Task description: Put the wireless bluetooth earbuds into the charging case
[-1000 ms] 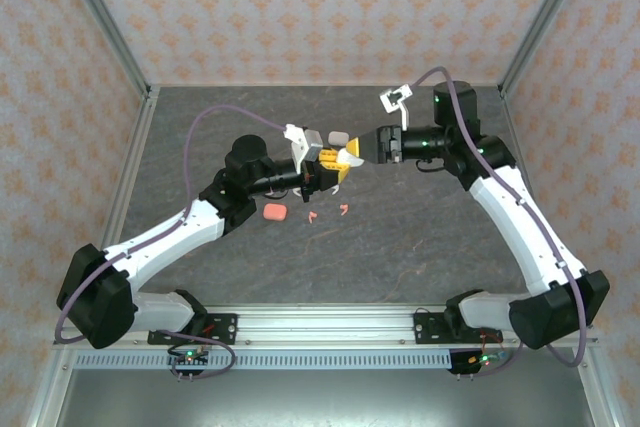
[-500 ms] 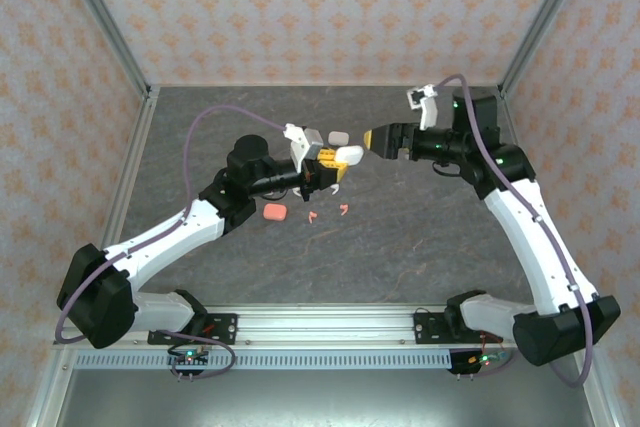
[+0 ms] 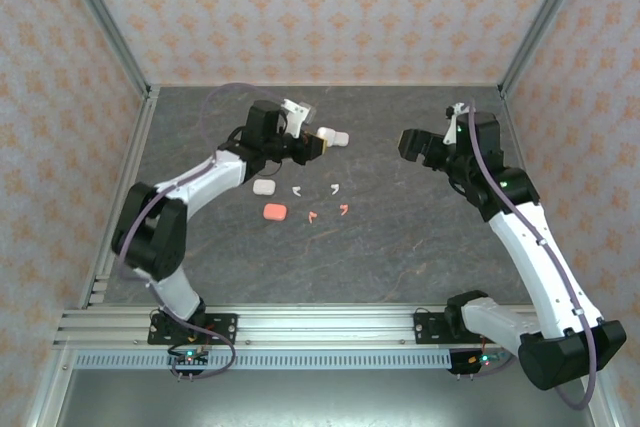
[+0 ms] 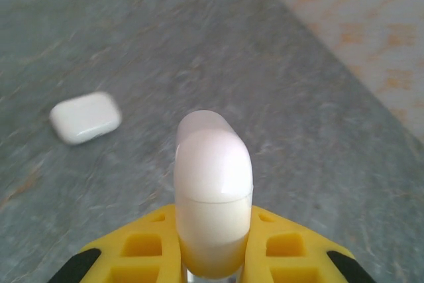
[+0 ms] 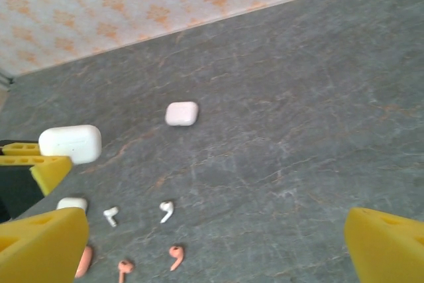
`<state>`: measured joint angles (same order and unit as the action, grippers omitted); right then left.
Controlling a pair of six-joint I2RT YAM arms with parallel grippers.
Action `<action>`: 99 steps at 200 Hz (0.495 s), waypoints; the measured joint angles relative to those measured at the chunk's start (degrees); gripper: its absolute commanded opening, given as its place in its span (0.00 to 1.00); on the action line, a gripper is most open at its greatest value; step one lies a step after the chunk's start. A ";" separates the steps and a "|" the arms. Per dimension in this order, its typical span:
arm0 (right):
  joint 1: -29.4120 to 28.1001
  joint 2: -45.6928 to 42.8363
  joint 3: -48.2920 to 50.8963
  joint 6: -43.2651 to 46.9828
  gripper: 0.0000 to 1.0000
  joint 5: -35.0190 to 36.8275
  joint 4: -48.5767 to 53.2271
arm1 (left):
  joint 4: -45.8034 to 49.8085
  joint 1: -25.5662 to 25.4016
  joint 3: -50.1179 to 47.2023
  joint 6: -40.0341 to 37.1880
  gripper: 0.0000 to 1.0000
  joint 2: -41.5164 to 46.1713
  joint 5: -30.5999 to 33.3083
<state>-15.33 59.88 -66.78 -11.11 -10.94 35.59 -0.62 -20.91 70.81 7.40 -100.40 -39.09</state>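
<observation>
Yellow-tipped left gripper point(image 3: 320, 138), top view: pinching white case point(image 3: 328, 133). Second case point(image 3: 341, 139) just past its tips. Right gripper point(image 3: 405, 142) spread wide, holding nothing, well apart. White earbuds point(image 3: 296, 189) and salmon earbuds point(image 3: 344, 209) on table point(image 3: 400, 247), back toward arm bases from left gripper, near third case point(image 3: 264, 187) and salmon case point(image 3: 274, 211).
Left wrist: fingers point(image 4: 132, 253) squeeze white case point(image 4: 212, 183), sticking out ahead; second case point(image 4: 86, 117) ahead, left.
Right wrist: fingers point(image 5: 40, 243) far apart; white earbuds point(image 5: 167, 211), salmon earbuds point(image 5: 175, 256) ahead, low left, on table.
</observation>
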 measured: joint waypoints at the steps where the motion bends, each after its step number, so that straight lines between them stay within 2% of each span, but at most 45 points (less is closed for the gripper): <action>1: 0.00 -0.02 0.04 0.00 0.99 0.13 0.00 | 0.42 0.13 0.46 0.15 0.00 -0.46 0.02; 39: 0.00 -1.79 1.03 0.17 0.99 3.50 0.00 | 8.13 4.09 12.13 3.72 0.00 -15.06 1.75; 76: 0.00 -2.89 1.03 0.87 0.99 4.13 0.04 | 13.25 4.39 17.46 5.68 0.00 -23.96 2.23; 84: 0.00 -3.13 1.03 1.16 0.99 4.09 0.02 | 13.35 4.42 18.34 6.10 0.06 -24.96 1.55; 99: 0.00 -3.54 1.03 1.86 0.99 3.61 0.00 | 13.86 4.42 20.46 6.73 0.23 -25.90 2.08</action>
<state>-15.33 56.34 -65.76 -9.26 -7.33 35.59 13.23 -16.49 91.26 14.13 -126.30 -37.01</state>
